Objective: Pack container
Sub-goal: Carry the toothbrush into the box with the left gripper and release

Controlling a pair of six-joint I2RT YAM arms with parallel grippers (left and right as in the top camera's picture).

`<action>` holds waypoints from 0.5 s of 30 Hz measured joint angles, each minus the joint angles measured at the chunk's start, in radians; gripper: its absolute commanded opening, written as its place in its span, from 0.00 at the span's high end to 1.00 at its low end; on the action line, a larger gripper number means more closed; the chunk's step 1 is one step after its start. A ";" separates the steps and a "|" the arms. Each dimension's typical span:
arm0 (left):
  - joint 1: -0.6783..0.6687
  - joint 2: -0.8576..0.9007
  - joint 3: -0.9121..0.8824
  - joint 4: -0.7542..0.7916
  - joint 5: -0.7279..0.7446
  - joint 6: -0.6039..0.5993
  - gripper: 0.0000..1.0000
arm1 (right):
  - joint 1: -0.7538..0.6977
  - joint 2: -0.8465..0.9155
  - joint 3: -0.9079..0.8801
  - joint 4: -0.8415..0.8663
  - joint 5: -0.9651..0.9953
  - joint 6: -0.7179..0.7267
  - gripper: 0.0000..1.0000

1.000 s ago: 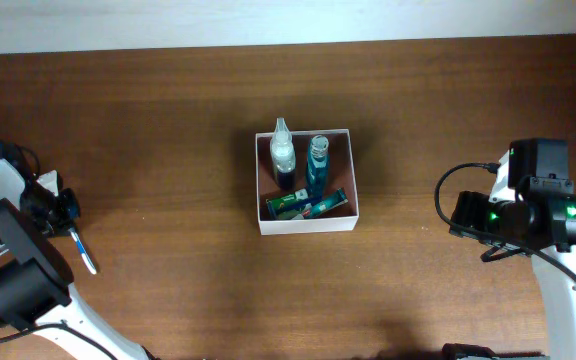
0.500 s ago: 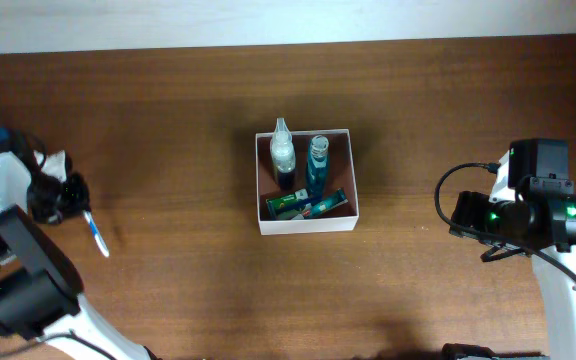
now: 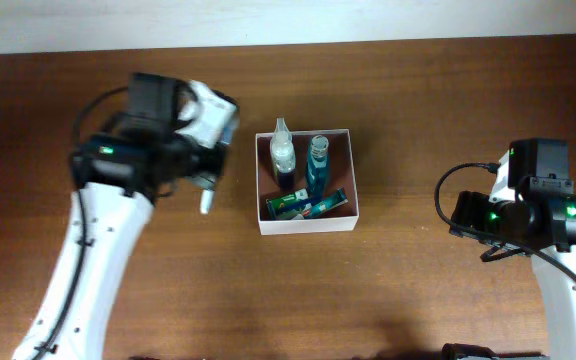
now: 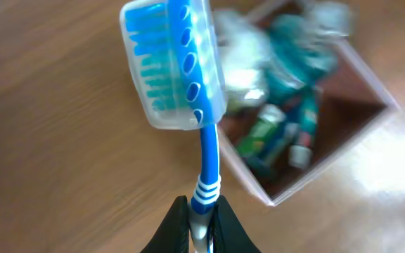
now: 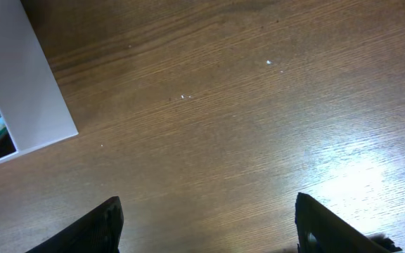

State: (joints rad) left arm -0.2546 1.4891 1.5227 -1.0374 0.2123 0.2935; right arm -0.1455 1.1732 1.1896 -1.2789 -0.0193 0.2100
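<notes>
The container (image 3: pixel 353 180) is a square white-walled box at the table's middle. It holds a clear-capped dark bottle (image 3: pixel 283 155), a teal bottle (image 3: pixel 317 165) and a green tube (image 3: pixel 303 206). My left gripper (image 4: pixel 201 223) is shut on a blue toothbrush (image 4: pixel 208 151) with a clear head cover, held just left of the container (image 4: pixel 371 91); the brush shows in the overhead view (image 3: pixel 207 200) too. My right gripper (image 5: pixel 206 225) is open and empty over bare table, right of the container's wall (image 5: pixel 27 84).
The brown wooden table (image 3: pixel 418 300) runs to a pale wall at the back. My right arm (image 3: pixel 538 215) sits at the table's right side, my left arm (image 3: pixel 118 200) left of the container.
My left arm has swung from the far left edge to just left of the container, carrying the toothbrush. The right arm has not moved.
</notes>
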 measured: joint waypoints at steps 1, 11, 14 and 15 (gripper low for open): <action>-0.051 0.000 0.000 0.000 -0.002 0.028 1.00 | 0.000 0.000 0.000 0.000 0.000 0.000 0.29; -0.307 0.138 0.000 0.011 -0.056 0.217 0.99 | 0.000 0.000 0.000 0.001 0.000 0.000 0.29; -0.322 0.213 0.000 0.044 -0.067 0.228 1.00 | 0.000 0.000 0.000 0.000 0.000 0.000 0.29; -0.325 0.235 0.000 0.051 -0.068 0.230 0.99 | 0.000 0.000 0.000 0.000 0.000 0.000 0.29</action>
State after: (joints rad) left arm -0.5793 1.7245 1.5223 -0.9863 0.1440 0.5240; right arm -0.1455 1.1732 1.1896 -1.2789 -0.0196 0.2100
